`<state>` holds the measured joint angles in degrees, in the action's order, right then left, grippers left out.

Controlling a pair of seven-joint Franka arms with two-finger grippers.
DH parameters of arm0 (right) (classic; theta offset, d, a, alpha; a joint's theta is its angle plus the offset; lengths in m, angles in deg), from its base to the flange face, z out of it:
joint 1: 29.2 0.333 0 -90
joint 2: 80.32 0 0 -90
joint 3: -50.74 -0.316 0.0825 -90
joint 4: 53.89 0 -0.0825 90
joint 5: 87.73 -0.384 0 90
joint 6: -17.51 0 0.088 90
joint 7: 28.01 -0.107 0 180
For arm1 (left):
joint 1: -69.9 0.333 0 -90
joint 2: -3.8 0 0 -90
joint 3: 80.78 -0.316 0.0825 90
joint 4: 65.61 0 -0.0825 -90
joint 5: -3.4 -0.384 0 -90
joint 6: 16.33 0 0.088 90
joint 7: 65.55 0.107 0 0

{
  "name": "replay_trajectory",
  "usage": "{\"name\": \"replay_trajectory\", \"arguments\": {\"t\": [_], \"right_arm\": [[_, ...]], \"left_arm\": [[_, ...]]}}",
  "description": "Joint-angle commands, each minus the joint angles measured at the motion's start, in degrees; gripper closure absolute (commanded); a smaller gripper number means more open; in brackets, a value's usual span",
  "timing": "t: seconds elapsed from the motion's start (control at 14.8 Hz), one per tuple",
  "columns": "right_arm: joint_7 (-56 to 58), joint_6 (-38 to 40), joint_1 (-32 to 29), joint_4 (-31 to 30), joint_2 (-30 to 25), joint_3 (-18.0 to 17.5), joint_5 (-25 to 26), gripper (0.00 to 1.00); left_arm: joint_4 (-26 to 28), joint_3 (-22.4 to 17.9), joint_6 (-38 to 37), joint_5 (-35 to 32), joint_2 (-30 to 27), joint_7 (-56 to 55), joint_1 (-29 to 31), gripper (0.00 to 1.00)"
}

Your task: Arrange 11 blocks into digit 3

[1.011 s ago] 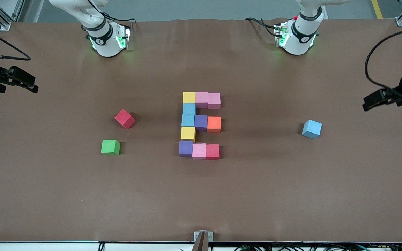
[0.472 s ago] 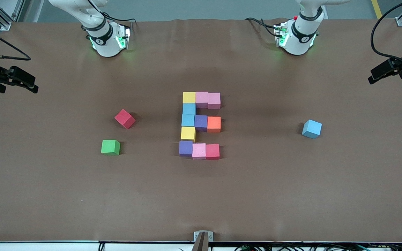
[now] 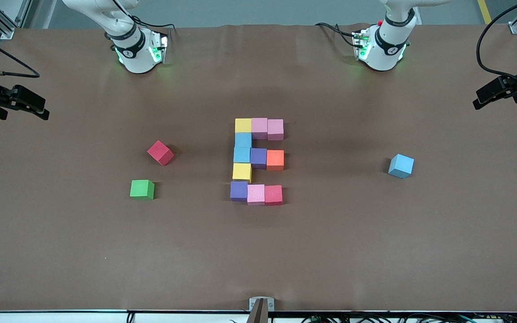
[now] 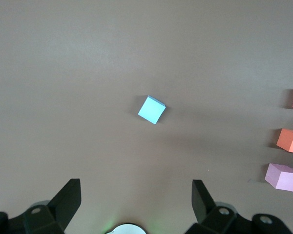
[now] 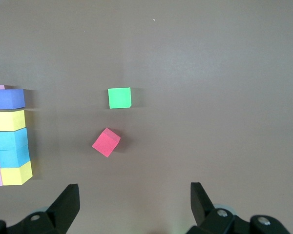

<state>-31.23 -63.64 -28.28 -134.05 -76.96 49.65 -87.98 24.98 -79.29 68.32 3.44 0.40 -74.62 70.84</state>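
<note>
The left pincer [image 4: 136, 204] hangs with its fingers spread wide and empty, high over the left arm's end of the surface [image 3: 375, 251], looking down on a loose light blue cube [image 4: 152, 109]. The right pincer [image 5: 134, 204] hangs likewise spread and empty over the right arm's end, above a loose red cube [image 5: 106, 142] and a green cube [image 5: 119, 98].

At the middle of the surface the digit 3 [image 3: 258, 161] stands complete: eleven touching blocks, three short bars joined by one column, well apart from all four edges. The yellow block [image 3: 242, 172] in the column sits slightly askew.

The cubes look like matte foam, so probably light, a little soft and not slippery; any further hold would best fall on two opposite flat faces, squarely, with gentle pressure.

Bare surface surrounds the figure on every side, and the three loose cubes lie well apart from it, leaving ample room to move.
</note>
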Motion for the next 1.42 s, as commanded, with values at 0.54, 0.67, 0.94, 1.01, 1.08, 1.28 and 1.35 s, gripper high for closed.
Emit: {"name": "replay_trajectory", "arguments": {"t": [0.54, 0.67, 0.94, 1.01, 1.08, 1.28, 1.35], "right_arm": [[2.0, -0.6, -0.5, -1.2, -1.0, 0.0, 0.1, 0.00], [2.0, -0.7, -0.5, -1.2, -1.0, 0.0, 0.0, 0.00], [2.0, -0.6, -0.2, -1.2, -1.2, -0.1, -0.2, 0.00], [2.0, -0.6, -0.2, -1.3, -1.2, -0.1, -0.5, 0.00], [2.0, -0.5, -0.1, -1.3, -1.2, -0.1, -0.5, 0.00], [2.0, -0.4, -0.1, -1.3, -1.3, -0.1, -0.5, 0.00], [2.0, -0.3, -0.1, -1.3, -1.3, -0.1, -0.5, 0.00]], "left_arm": [[0.6, 3.7, -1.5, 0.0, -1.2, -0.2, -0.2, 0.00], [1.4, 5.5, -1.5, 0.0, -2.0, -0.8, -0.2, 0.00], [3.5, 6.5, -1.0, 0.1, -3.7, -2.6, -0.9, 0.00], [3.5, 6.5, -0.9, 0.1, -3.8, -2.8, -1.1, 0.00], [3.2, 6.5, -0.7, 0.1, -3.5, -2.6, -1.2, 0.00], [2.7, 5.9, -0.5, 0.4, -3.5, -1.4, -1.1, 0.00], [2.5, 5.9, -0.5, 0.3, -3.5, -1.4, -1.1, 0.00]]}}
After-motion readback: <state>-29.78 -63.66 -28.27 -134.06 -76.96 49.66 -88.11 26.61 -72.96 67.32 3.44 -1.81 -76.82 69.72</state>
